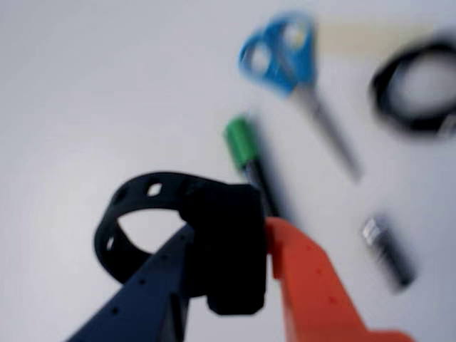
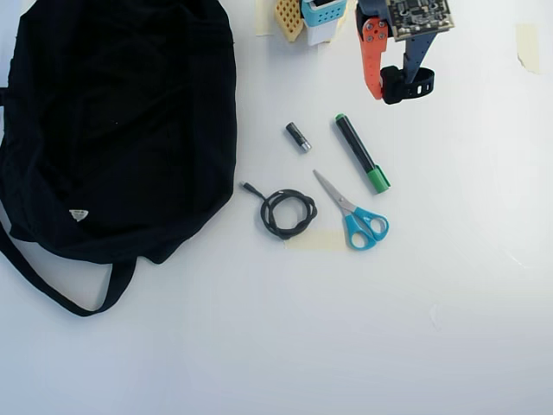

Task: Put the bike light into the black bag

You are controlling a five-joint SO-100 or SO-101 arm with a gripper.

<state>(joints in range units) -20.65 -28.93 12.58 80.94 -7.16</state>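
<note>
The bike light (image 1: pixel 228 249) is a small black block with a black rubber loop strap (image 1: pixel 135 206). My gripper (image 1: pixel 231 285) is shut on it, dark finger on the left and orange finger (image 1: pixel 313 285) on the right, holding it above the white table. In the overhead view the gripper (image 2: pixel 390 86) holds the light (image 2: pixel 406 85) at the top right. The large black bag (image 2: pixel 117 130) lies at the far left, with a small white label (image 2: pixel 79 214) and a long strap (image 2: pixel 60 294), well away from the gripper.
On the table lie a green-capped marker (image 2: pixel 361 154), blue-handled scissors (image 2: pixel 356 216), a coiled black cable (image 2: pixel 287 213) and a small black-and-silver cylinder (image 2: pixel 298 137). The arm's base (image 2: pixel 315 17) stands at the top middle. Tape pieces sit at the top right edge (image 2: pixel 527 47).
</note>
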